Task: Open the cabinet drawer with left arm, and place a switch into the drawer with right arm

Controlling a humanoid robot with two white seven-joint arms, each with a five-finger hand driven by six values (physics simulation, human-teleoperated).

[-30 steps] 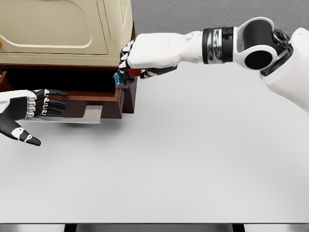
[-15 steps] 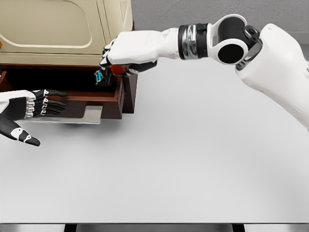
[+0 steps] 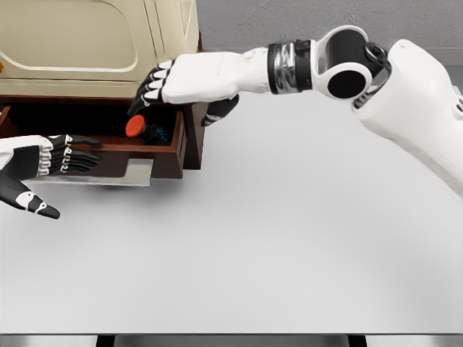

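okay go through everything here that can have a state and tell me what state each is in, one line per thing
Cabinet drawer: pulled open.
Switch: inside the drawer, released.
Right hand: open above the switch, holding nothing.
Left hand: open, in front of the drawer, holding nothing.

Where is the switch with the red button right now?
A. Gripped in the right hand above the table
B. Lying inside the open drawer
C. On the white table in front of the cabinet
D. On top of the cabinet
B: the switch lies in the open drawer, below the spread fingers of the right hand, which holds nothing.
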